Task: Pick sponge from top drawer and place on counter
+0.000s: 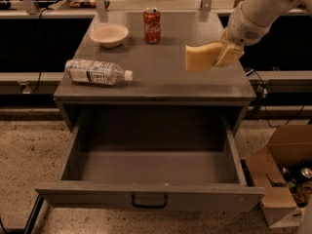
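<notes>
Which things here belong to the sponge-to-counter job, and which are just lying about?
Job: sponge, held by the gripper over the counter; top drawer, open.
Lying about: water bottle, bowl, cola can, cardboard box on the floor.
</notes>
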Controlling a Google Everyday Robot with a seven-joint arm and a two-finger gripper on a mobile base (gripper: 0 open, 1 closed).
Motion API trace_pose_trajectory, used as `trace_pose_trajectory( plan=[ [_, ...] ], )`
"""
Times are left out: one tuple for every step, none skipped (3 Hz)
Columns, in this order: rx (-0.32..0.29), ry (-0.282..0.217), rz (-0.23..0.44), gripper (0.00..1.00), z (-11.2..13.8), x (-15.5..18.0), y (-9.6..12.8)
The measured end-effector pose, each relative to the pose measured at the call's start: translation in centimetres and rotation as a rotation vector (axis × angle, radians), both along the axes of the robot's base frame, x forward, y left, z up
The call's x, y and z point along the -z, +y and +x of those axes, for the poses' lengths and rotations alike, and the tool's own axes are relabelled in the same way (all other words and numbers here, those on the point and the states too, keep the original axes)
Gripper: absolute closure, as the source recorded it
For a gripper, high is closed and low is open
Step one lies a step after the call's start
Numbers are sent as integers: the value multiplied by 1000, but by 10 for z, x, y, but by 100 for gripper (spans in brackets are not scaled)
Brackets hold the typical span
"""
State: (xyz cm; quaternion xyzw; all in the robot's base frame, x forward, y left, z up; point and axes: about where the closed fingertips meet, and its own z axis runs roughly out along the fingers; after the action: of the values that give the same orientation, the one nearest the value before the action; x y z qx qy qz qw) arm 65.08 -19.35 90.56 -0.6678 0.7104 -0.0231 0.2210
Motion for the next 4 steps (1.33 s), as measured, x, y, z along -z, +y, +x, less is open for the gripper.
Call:
trace_pose_trajectory(
  plan=[
    [45,-71,-15,100,36,-1,13],
    [55,-153,41,83,66,-1,25],
    [55,-162,45,59,69,-1,27],
    [53,-159,45,35,70,2,29]
  ],
)
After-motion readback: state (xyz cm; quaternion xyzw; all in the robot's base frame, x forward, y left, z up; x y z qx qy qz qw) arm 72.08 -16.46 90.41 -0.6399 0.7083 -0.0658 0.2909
